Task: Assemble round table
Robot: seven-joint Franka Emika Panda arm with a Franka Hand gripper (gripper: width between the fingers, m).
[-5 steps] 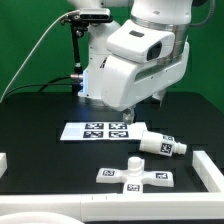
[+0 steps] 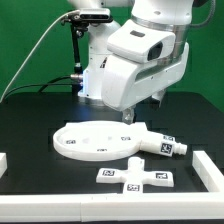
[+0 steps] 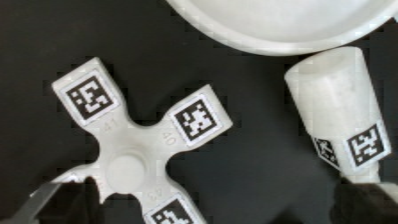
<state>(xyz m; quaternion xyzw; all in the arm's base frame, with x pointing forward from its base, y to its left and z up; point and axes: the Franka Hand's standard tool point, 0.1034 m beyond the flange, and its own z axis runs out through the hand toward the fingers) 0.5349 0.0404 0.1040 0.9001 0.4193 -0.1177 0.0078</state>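
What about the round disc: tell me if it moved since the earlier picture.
Yes. Earlier only its rim showed at the bottom left edge; now the round disc lies on the exterior view's left of the leg, over where the marker board showed.

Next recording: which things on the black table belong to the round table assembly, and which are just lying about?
Job parts: large rimmed round white plastic disc; short thick white cylinder leg; small white cross-shaped foot.
Lying about: white block at the exterior view's right edge; white block at its left edge.
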